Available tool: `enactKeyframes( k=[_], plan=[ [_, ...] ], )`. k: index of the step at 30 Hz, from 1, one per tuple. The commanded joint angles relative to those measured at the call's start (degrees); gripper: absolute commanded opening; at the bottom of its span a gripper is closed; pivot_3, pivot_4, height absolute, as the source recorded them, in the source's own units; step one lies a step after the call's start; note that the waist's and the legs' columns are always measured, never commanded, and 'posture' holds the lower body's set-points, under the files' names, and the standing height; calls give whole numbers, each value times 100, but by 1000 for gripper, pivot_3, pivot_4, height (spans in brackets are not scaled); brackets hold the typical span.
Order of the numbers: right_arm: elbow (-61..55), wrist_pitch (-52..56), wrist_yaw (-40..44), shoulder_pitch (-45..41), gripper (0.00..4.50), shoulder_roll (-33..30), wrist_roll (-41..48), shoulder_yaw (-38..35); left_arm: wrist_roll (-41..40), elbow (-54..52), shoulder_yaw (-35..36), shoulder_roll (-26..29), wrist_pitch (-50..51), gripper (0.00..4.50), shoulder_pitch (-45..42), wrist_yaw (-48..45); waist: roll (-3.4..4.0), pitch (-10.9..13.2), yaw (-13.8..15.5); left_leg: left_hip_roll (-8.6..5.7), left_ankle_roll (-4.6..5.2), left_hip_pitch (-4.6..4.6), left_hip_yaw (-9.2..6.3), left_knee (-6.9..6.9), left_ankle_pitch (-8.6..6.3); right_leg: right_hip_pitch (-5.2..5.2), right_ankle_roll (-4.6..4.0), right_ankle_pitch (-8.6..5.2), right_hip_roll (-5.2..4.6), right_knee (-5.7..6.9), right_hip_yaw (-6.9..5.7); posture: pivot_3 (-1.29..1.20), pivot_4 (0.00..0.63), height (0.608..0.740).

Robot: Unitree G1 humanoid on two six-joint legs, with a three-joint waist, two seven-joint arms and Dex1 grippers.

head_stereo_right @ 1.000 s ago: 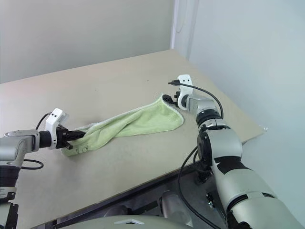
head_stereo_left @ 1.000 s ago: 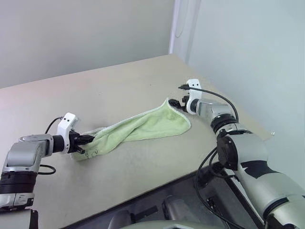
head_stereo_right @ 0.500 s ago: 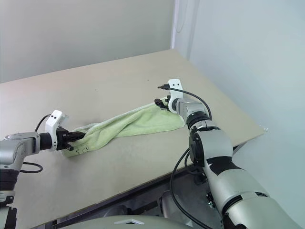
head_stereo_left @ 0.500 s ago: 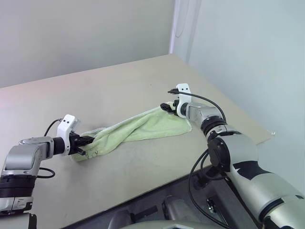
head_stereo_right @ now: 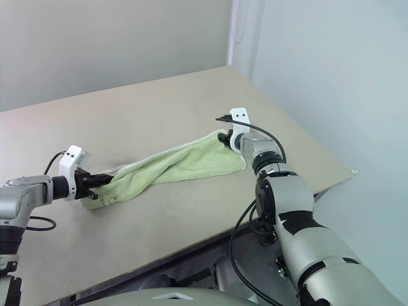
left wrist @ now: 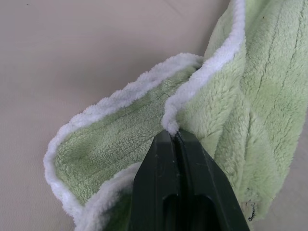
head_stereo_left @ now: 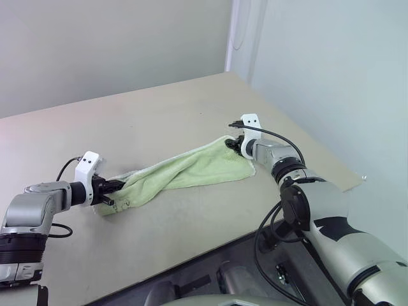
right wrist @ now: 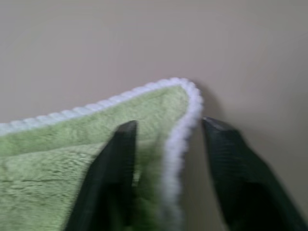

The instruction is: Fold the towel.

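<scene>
The towel (head_stereo_left: 185,171) is pale lime-green with a whitish hem. It lies stretched across the table in a long, loosely bunched strip. My left gripper (head_stereo_left: 118,188) is shut on the hem at its left end; the left wrist view shows the gripper (left wrist: 171,134) pinching a fold of the towel (left wrist: 240,96). My right gripper (head_stereo_left: 233,145) is at the towel's far right corner. In the right wrist view this gripper (right wrist: 168,126) is open, its fingers (right wrist: 120,144) standing apart on either side of the corner's hem (right wrist: 185,115).
The beige table (head_stereo_left: 159,102) stretches bare behind the towel to a pale wall. Its front edge runs close below the towel, and its right edge lies just beyond my right arm.
My right gripper has shifted slightly left and down onto the towel's right corner. The left gripper has kept its hold and stayed in place.
</scene>
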Motion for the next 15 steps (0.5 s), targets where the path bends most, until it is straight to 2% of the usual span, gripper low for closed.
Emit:
enactKeyframes(
  k=[1,3,10,15],
  plan=[
    [-95,-66,224,-207,668,-12,33,-35,-14,76,121,96,-161,0,-251,16,0,0,1,0,0,0,0,0,0,0,0,0,0,0,0,0,0,740],
    [-137,-110,388,-233,37,-52,9,3,-20,222,172,98,-216,0,-382,35,0,0,1,0,0,1,0,0,0,0,0,0,0,0,0,0,0,740],
    [-431,-555,1058,-446,37,-348,238,-163,139,1042,348,-63,-940,0,-1041,508,0,0,9,0,0,-1,0,0,0,0,0,0,0,-1,-1,0,0,740],
    [-556,-1072,903,-730,37,-649,494,-441,298,2463,527,-400,-1984,0,-2244,1070,0,0,26,-2,-2,-2,-2,2,1,1,1,1,-2,0,-2,0,0,740]
  ],
)
